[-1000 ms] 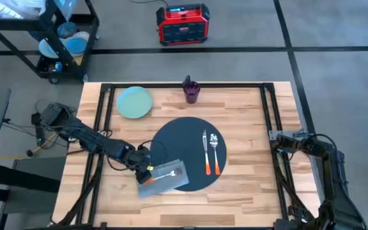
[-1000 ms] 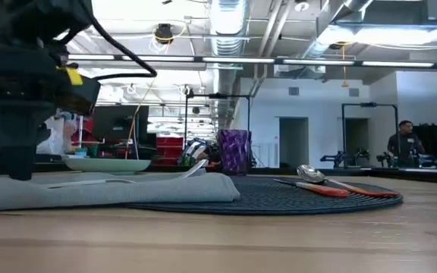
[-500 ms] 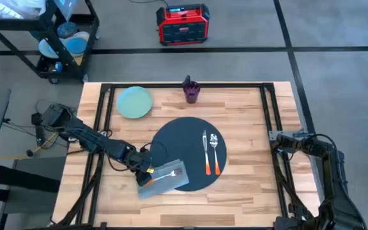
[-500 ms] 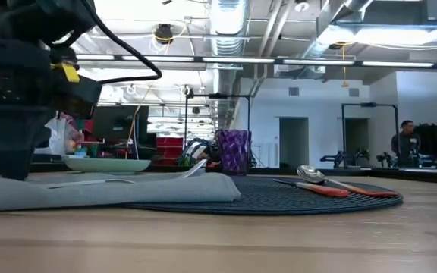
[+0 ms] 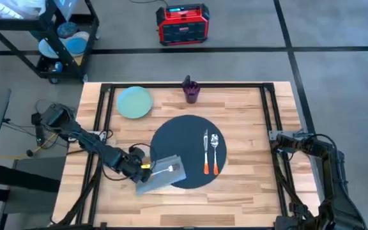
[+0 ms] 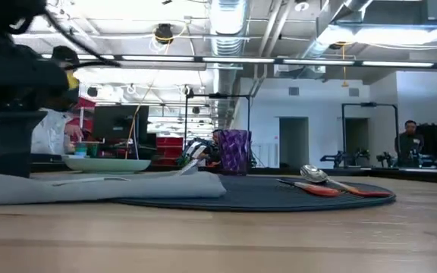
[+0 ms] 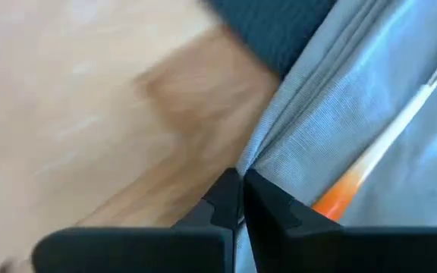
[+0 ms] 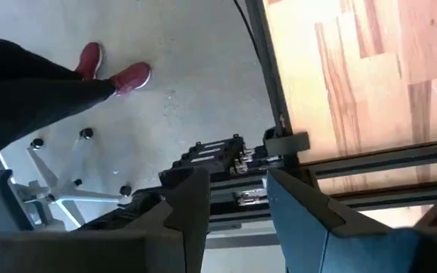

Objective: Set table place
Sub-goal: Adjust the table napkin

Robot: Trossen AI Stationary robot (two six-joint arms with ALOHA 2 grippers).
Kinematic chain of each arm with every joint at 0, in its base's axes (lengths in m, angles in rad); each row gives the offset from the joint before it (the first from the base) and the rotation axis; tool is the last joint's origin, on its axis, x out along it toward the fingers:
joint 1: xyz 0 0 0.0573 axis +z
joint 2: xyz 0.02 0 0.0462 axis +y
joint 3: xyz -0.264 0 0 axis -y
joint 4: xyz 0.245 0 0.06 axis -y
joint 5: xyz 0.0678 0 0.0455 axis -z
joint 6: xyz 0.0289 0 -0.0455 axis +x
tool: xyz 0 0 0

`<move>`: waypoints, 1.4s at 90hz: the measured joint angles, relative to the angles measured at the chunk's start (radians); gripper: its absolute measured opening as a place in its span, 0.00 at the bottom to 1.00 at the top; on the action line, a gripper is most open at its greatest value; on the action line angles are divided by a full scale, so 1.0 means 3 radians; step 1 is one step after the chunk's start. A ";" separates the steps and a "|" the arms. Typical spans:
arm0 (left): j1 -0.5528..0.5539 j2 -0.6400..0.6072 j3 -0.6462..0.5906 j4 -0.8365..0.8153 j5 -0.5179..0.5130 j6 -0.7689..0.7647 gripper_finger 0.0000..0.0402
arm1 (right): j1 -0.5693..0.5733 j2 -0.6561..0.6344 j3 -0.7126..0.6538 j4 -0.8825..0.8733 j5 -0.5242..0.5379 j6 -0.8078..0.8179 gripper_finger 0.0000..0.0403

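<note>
The left gripper is pinched shut on the napkin edge, napkin and fork lying partly off the mat at mid-table; right gripper waits open.

Pale green plate, purple cup, red box on floor, black cart.

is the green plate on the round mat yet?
No, in the high view the pale green plate sits on bare wood near the table's far left corner, clear of the round dark mat.
</note>
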 joint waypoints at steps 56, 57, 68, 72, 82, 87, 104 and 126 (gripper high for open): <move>-0.0415 0.0074 0.0022 -0.0212 -0.0815 -0.2061 0.00 | -0.0006 0.0000 0.0000 -0.0062 0.0020 -0.0075 0.29; -0.0392 0.0082 0.0022 -0.0176 -0.0856 -0.2061 0.00 | -0.0010 0.0000 0.0000 -0.0062 0.0020 -0.0075 0.29; -0.0166 0.0303 0.0022 0.0301 -0.1268 -0.2018 0.00 | -0.0021 0.0000 0.0000 -0.0057 0.0023 -0.0073 0.29; -0.0124 0.0404 0.0040 0.0527 -0.1308 -0.1970 0.00 | -0.0039 0.0000 0.0000 -0.0056 0.0023 -0.0073 0.29; -0.0090 0.0770 0.0201 0.0928 -0.1506 -0.1887 0.00 | -0.0033 0.0000 0.0000 -0.0047 0.0023 -0.0045 0.29; -0.0090 0.0957 0.0370 0.0991 -0.1557 -0.1831 0.00 | -0.0031 0.0000 0.0000 -0.0046 0.0024 -0.0024 0.29; -0.0069 0.1353 0.0966 0.0901 -0.1599 -0.1679 0.00 | -0.0004 0.0000 0.0000 -0.0054 0.0039 -0.0039 0.29; -0.0004 0.1379 0.1178 0.0641 -0.1656 -0.1707 0.00 | 0.0015 0.0000 0.0000 -0.0033 0.0125 -0.0039 0.29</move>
